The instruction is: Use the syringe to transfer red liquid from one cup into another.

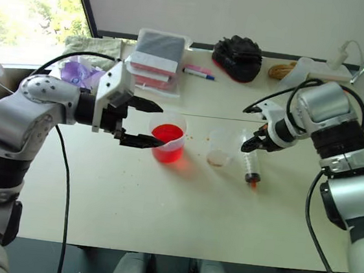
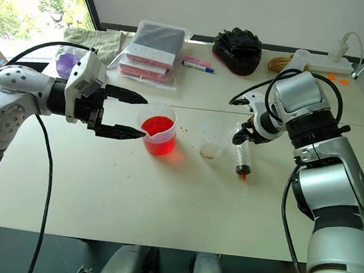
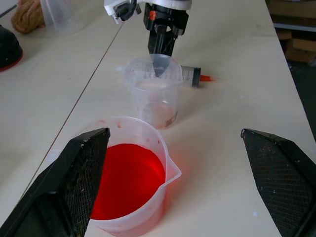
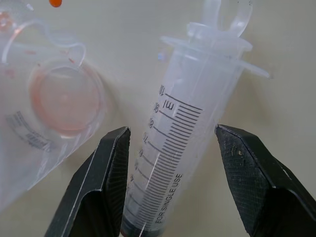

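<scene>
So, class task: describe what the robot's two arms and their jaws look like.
Both arms have rounded silver-grey shells with black bands at the joints, and black cables loop along them. The left gripper has a white boxy housing. Each gripper, the right gripper included, ends in two black, tapered jaws with a fine textured inner face.

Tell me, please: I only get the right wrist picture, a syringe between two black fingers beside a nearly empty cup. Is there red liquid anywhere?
Observer: Yes. A spouted cup holding red liquid stands to the left of the small cup.
Operator: What is the other arm doing?
Observer: The left gripper is wide open, its fingertips at the spouted cup's side.
Operator: Is the syringe lifted?
Observer: No. The syringe lies on the table, orange tip toward the robot.
</scene>
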